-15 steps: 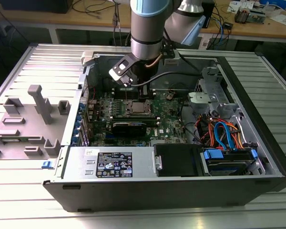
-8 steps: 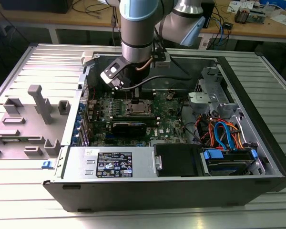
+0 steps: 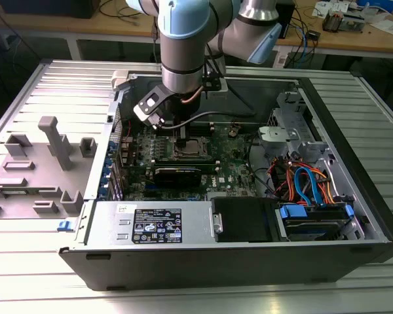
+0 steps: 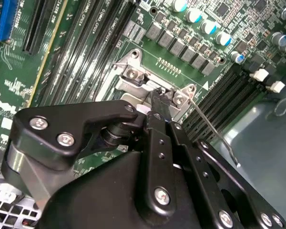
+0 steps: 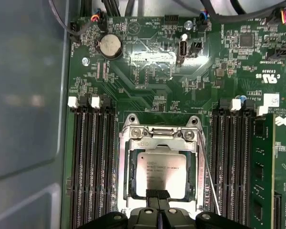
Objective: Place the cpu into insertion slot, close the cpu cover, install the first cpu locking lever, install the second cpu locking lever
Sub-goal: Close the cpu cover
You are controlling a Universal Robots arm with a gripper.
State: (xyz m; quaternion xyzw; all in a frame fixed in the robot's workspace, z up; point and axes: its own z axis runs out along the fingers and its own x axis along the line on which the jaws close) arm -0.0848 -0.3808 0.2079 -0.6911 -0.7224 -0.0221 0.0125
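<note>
Arm reaches straight down into the open computer case (image 3: 362, 196), which you see lying on the ribbed metal table (image 3: 26, 288) in the exterior view. Gripper (image 3: 181, 136) hangs just over the socket area of the green motherboard (image 5: 148, 71).

You find the cpu (image 5: 162, 167) seated in the insertion slot (image 5: 158, 130), silver top facing up. The cpu cover (image 5: 130, 167) lies down around it, with the chip showing through its square window.

In the first wrist view the gripper (image 5: 158, 194) has its fingers drawn together, only a thin seam between them. You see nothing clamped there. The tips sit at the cover's edge, just over the rim of the chip; you cannot tell if they press on it. In the second wrist view the gripper (image 4: 157, 94) tip meets the socket's metal edge between two screws.

A thin wire lever (image 5: 209, 174) runs along one side of the socket, between it and a bank of memory slots (image 5: 231, 162). In the second wrist view that lever (image 4: 212, 131) angles away from the socket. Note more memory slots on the socket's other side.
</note>
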